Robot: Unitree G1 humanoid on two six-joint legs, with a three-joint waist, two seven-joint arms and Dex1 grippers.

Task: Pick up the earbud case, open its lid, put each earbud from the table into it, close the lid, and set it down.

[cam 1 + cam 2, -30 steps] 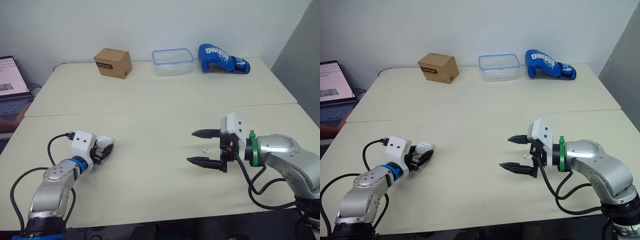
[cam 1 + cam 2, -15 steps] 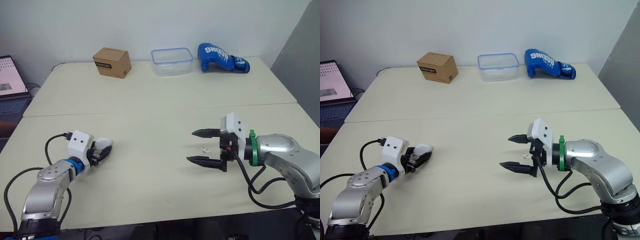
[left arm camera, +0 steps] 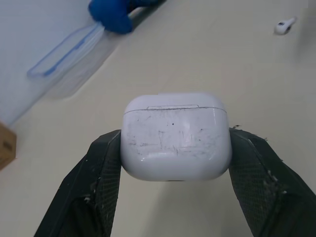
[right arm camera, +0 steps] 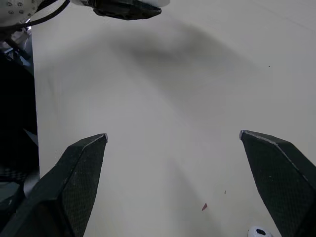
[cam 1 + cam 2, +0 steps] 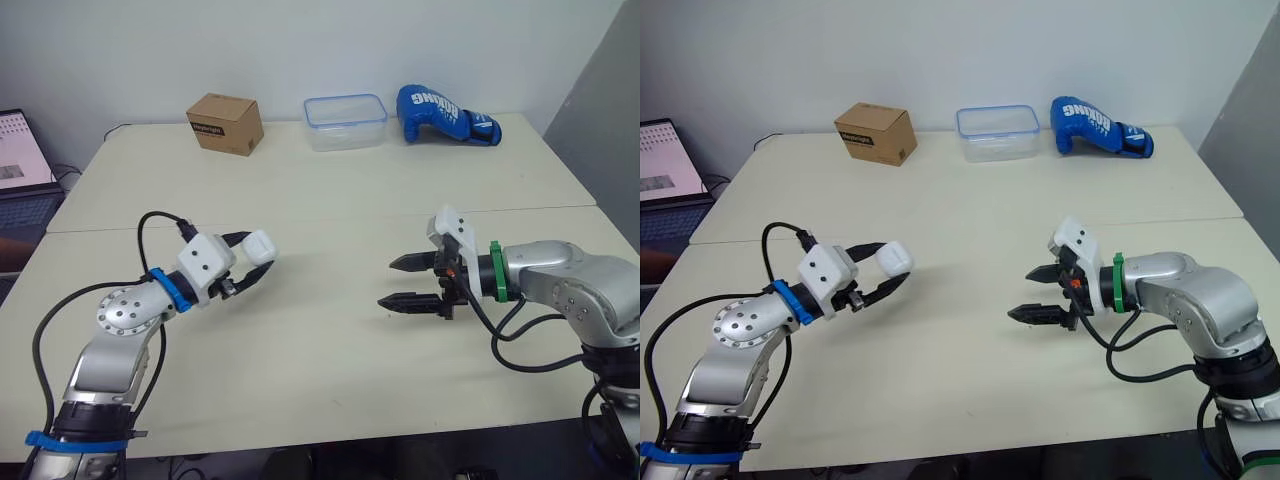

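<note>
Earbud case (image 3: 175, 138), white, lid shut, held above the tabletop (image 5: 330, 210) in the left gripper (image 5: 258, 252), whose jaws pinch it by two opposite sides. To the right of the case and well apart from it, the right gripper (image 5: 387, 283) points toward the case with jaws spread and nothing between them. One earbud (image 4: 259, 232) lies on the tabletop, farther from the case than those fingertips. Beyond the case, along the far edge: cardboard box (image 5: 225, 124), clear container (image 5: 345, 122), blue boxing glove (image 5: 445, 115).
</note>
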